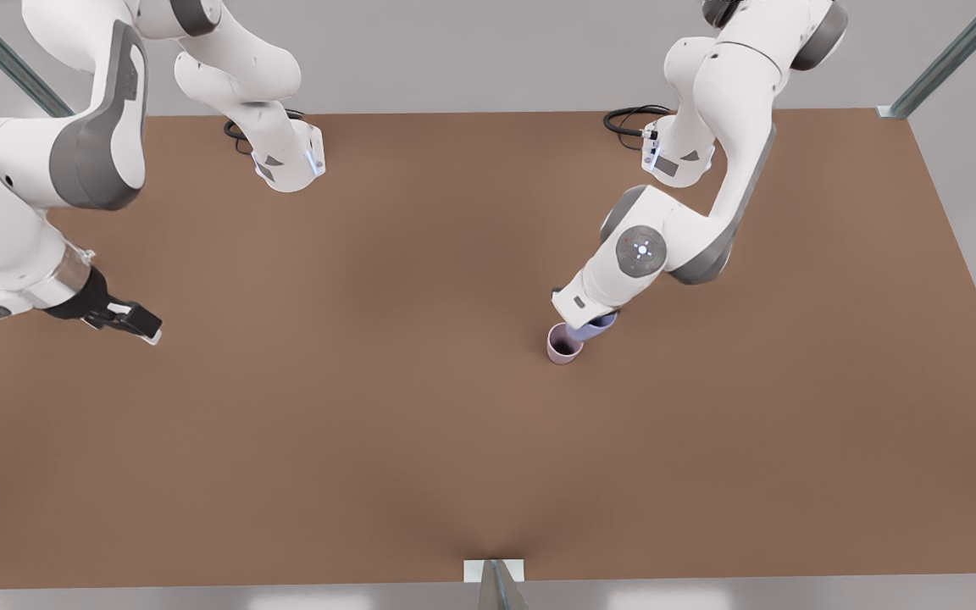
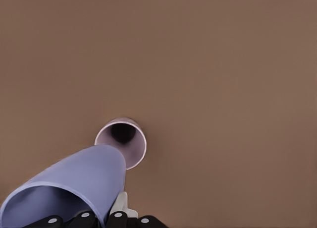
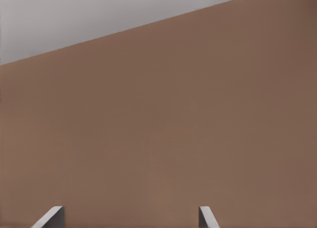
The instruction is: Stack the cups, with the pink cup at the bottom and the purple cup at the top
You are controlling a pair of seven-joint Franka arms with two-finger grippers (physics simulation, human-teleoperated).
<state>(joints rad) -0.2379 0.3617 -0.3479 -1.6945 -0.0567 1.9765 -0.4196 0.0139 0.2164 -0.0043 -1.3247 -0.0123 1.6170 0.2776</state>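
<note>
The pink cup [image 1: 563, 345] [image 2: 124, 139] stands upright on the brown table [image 1: 369, 407], mouth open. The purple cup [image 1: 599, 324] [image 2: 74, 188] hangs tilted just beside and above it, its base end pointing at the pink cup's rim. My left gripper [image 1: 587, 322] [image 2: 106, 215], on the arm at the front view's right, is shut on the purple cup's wall near its rim. My right gripper [image 1: 145, 329] [image 3: 129, 218] waits open near the table edge at the front view's left, with nothing between its fingers.
Both arm bases [image 1: 289, 161] [image 1: 676, 157] stand at the table's far edge with black cables [image 1: 628, 119] beside them. A metal bracket [image 1: 494, 572] sits at the near edge. Bare tabletop lies between the two arms.
</note>
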